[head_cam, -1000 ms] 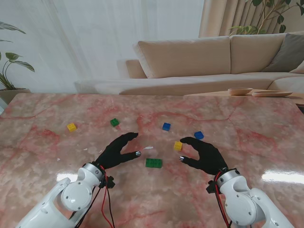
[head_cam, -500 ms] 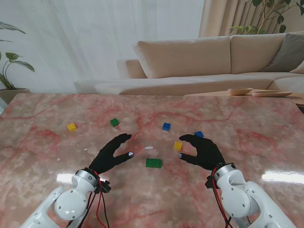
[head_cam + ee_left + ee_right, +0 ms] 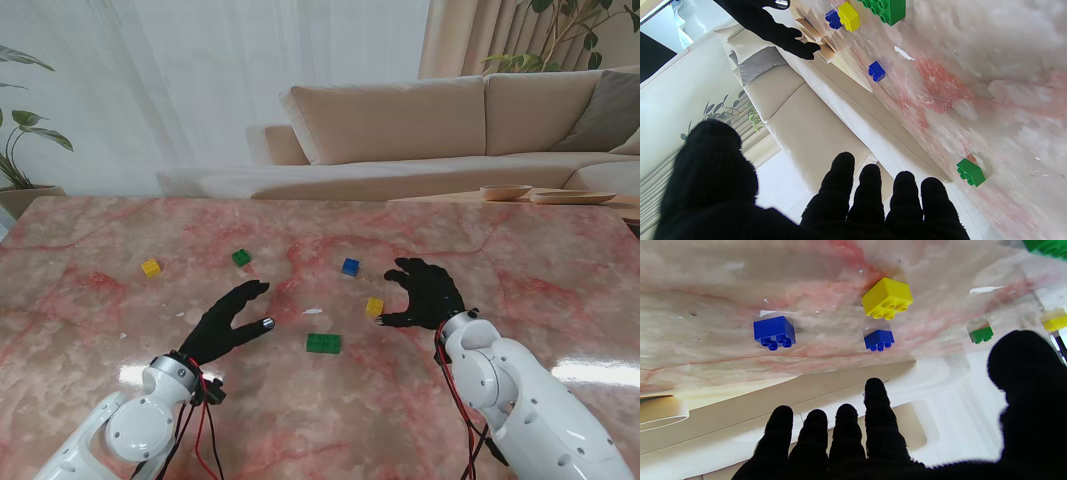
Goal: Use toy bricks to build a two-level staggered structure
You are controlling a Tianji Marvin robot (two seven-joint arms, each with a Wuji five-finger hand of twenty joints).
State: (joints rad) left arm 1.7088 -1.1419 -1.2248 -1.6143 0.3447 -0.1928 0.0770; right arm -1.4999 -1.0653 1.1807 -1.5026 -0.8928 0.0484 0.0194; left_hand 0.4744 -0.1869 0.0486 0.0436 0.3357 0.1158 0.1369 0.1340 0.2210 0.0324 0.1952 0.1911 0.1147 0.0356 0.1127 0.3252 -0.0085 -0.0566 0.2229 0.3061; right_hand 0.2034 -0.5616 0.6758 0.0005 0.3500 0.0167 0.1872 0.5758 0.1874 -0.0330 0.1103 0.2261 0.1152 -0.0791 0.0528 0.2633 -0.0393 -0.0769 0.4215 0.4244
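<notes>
A long green brick (image 3: 323,343) (image 3: 887,10) lies between my two hands. My left hand (image 3: 225,322) (image 3: 840,206) is open to its left, fingers spread, holding nothing. A yellow brick (image 3: 374,306) (image 3: 887,297) sits just beside the thumb of my right hand (image 3: 425,290) (image 3: 873,440), which hovers open and empty. One blue brick (image 3: 350,266) (image 3: 879,339) lies farther from me. A second blue brick (image 3: 774,331) shows in the right wrist view but is hidden under the right hand in the stand view. A small green brick (image 3: 241,257) (image 3: 971,172) and another yellow brick (image 3: 151,267) lie to the far left.
The bricks lie on a pink marble table (image 3: 100,230). A beige sofa (image 3: 420,120) stands behind its far edge, with wooden dishes (image 3: 505,192) on a side surface at the back right. A small white scrap (image 3: 314,311) lies near the long green brick.
My right hand has moved away from me and now covers the blue brick that showed beside it. My left hand has drawn back toward me and to the left.
</notes>
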